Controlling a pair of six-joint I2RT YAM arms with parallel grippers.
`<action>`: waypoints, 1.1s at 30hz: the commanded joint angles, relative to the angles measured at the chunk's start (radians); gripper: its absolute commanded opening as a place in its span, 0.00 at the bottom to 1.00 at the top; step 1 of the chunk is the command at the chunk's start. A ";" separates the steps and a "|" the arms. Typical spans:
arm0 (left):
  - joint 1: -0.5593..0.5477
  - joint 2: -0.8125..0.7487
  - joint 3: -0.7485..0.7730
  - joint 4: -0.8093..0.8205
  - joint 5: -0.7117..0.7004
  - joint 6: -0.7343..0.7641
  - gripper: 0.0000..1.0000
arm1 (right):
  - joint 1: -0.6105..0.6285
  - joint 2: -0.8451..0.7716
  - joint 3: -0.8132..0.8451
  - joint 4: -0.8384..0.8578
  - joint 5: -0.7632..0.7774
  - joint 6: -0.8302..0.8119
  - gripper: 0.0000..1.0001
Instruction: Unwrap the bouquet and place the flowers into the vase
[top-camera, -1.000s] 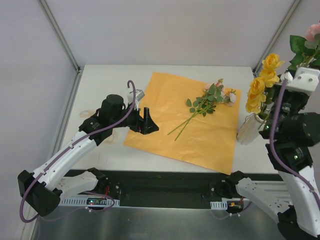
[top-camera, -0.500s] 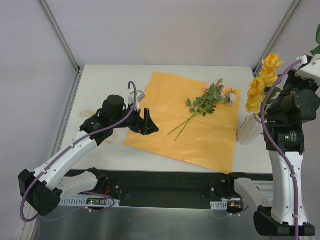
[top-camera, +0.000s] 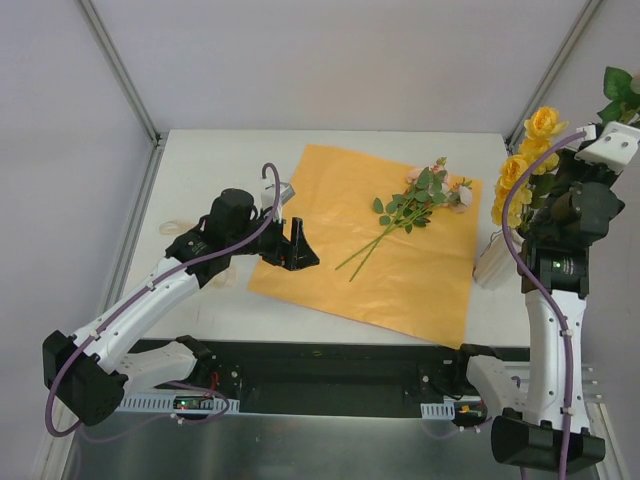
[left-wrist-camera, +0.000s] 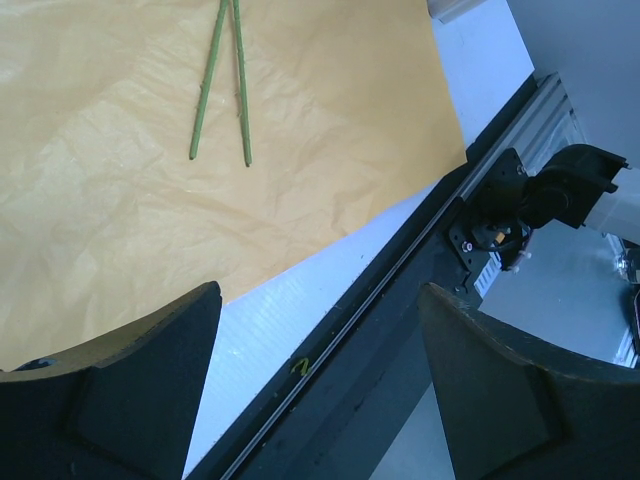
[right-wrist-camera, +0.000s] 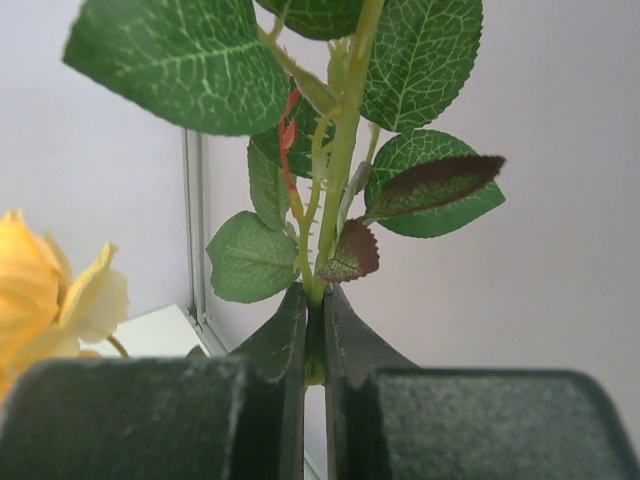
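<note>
- Right gripper (right-wrist-camera: 314, 330): clamped on a leafy rose stem (right-wrist-camera: 340, 180); arm has swung sideways, lowering it.
- Vase (top-camera: 490, 262): below-left of that gripper, yellow roses (top-camera: 520, 185) already in; insertion likely next.
- Left gripper (left-wrist-camera: 318, 300): jaws apart, unmoved; pink flowers (top-camera: 430, 190) lie beyond it on orange sheet (top-camera: 400, 280).

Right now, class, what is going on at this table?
The right gripper is shut on a leafy stem, holding it high near the white vase, which has yellow roses in it. The left gripper hangs open over the orange sheet at its left edge. A small sprig of pink flowers lies on the sheet.
</note>
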 joint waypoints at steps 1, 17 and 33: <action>0.009 0.002 0.028 0.011 0.020 0.030 0.79 | -0.017 -0.029 -0.058 0.139 -0.066 -0.001 0.00; 0.009 0.005 0.010 0.012 0.020 0.036 0.78 | -0.059 -0.155 -0.288 0.148 -0.056 0.064 0.05; 0.009 0.019 0.014 0.030 0.057 0.022 0.79 | -0.063 -0.169 -0.160 -0.327 -0.002 0.295 0.44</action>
